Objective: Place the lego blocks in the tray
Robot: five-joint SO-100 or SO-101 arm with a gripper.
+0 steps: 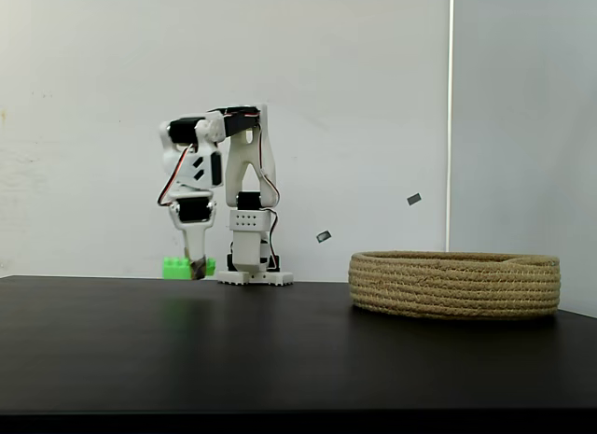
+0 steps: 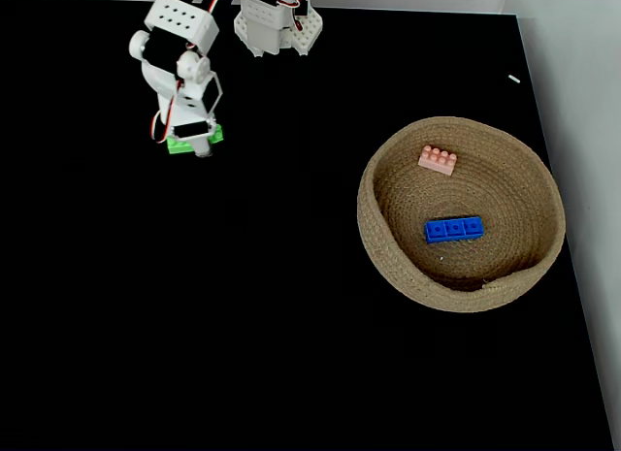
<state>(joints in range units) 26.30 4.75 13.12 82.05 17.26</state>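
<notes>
Lego blocks sit in two places. A bright green block [image 1: 174, 266] hangs just above the black tabletop [image 1: 280, 350] at the far left in the side-on fixed view, right at the tip of the white robot arm [image 1: 201, 173]. In the fixed view from above, the same green block [image 2: 179, 145] peeks out on both sides from beneath the arm's wrist. The pincer [image 1: 196, 269] points straight down and reaches the level of the green block, its tip at the block's right edge. Its fingers are pinching the block, though the arm hides them from above and the side view shows them edge-on.

Well apart to the right, a blue block [image 2: 454, 229] and a smaller pale pink block [image 2: 438, 159] lie inside the tray [image 2: 383, 247], a wide, shallow round basket of coiled tan rope. The blue one rests near the middle and the pink one nearer the far rim. From the side, the tray [image 1: 454, 285] stands low on the tabletop, its wall hiding what is inside.

The arm's white base [image 1: 254, 266] stands at the back edge of the tabletop, just right of the green block, before a plain pale wall [image 1: 373, 98].
</notes>
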